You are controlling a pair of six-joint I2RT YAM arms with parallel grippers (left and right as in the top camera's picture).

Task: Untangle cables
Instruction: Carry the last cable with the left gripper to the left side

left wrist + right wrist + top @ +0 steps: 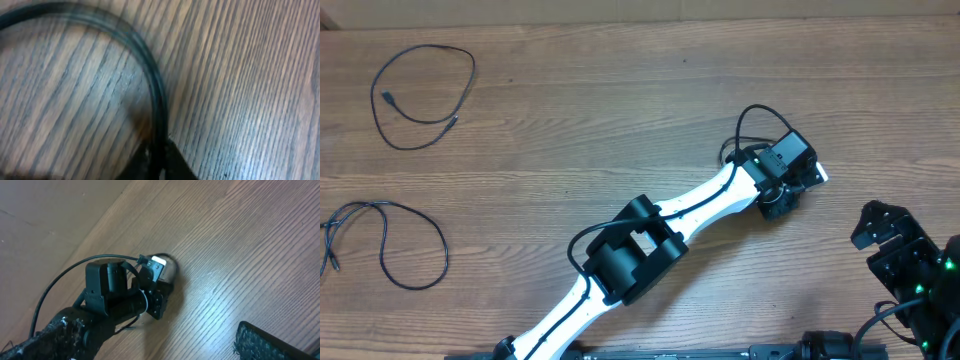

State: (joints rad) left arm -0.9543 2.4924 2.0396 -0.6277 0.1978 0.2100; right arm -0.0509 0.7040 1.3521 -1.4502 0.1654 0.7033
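Observation:
A thin black cable (150, 75) curves across the wood in the left wrist view and runs down between the fingers of my left gripper (161, 156), which is shut on it. From overhead that gripper (782, 200) points down at the table right of centre and hides part of this cable. Two more cables lie as loose loops at the far left, one at the back (424, 85) and one nearer the front (390, 245). My right gripper (876, 228) hovers at the front right, open and holding nothing. Both of its fingers (265, 340) show in the right wrist view.
The left arm (650, 240) stretches diagonally from the front edge toward the right of centre. Its own thicker camera cable (755, 115) loops above the wrist. The wooden table (620, 120) carries nothing else.

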